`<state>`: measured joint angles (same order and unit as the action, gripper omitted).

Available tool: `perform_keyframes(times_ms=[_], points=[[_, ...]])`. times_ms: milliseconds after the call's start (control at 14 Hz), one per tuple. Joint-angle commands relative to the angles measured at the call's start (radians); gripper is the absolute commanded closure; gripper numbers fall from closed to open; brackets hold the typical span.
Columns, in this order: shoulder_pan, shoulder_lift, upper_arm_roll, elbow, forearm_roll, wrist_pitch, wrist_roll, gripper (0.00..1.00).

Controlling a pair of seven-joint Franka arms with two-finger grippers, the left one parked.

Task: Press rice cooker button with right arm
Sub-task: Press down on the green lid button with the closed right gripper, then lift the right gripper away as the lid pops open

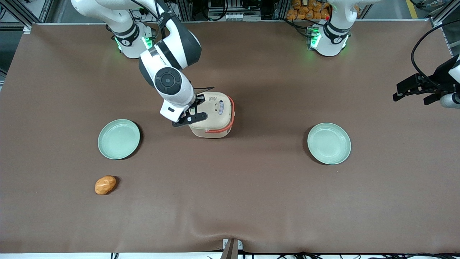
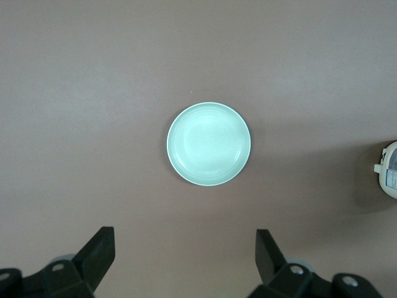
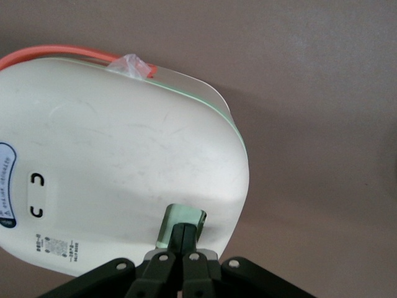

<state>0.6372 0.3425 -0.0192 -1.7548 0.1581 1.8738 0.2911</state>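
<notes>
The rice cooker (image 1: 215, 114) is cream with a coral-orange handle band and stands mid-table. It also shows in the right wrist view (image 3: 124, 155) with a pale green rim line, and its edge shows in the left wrist view (image 2: 390, 169). The right arm (image 1: 169, 81) reaches down to the cooker's side that faces the working arm's end of the table. My gripper (image 1: 192, 112) is shut and holds nothing. In the right wrist view the gripper (image 3: 184, 228) has its closed tips on a pale green button (image 3: 170, 218) on the cooker's cream lid.
A pale green plate (image 1: 119, 139) lies toward the working arm's end, and another plate (image 1: 329, 143) lies toward the parked arm's end, also in the left wrist view (image 2: 209, 143). An orange-brown lump (image 1: 105, 184) lies nearer the front camera than the first plate.
</notes>
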Motion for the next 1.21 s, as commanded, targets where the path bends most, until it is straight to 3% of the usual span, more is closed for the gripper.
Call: perform_keyframes(times_ms=[0, 357, 500, 571, 643, 786, 1143], points=[[0.016, 0.017, -0.008, -0.009, 0.009, 0.027, 0.002, 0.96], [0.004, -0.063, -0.007, 0.064, 0.011, -0.052, 0.005, 0.88], [-0.002, -0.072, -0.007, 0.139, 0.009, -0.145, 0.005, 0.76], [-0.008, -0.085, -0.008, 0.17, 0.006, -0.177, 0.005, 0.65], [-0.019, -0.1, -0.008, 0.187, 0.003, -0.192, 0.005, 0.48], [-0.051, -0.141, -0.008, 0.201, 0.0, -0.196, 0.003, 0.0], [-0.215, -0.269, 0.004, 0.21, -0.005, -0.297, -0.001, 0.0]])
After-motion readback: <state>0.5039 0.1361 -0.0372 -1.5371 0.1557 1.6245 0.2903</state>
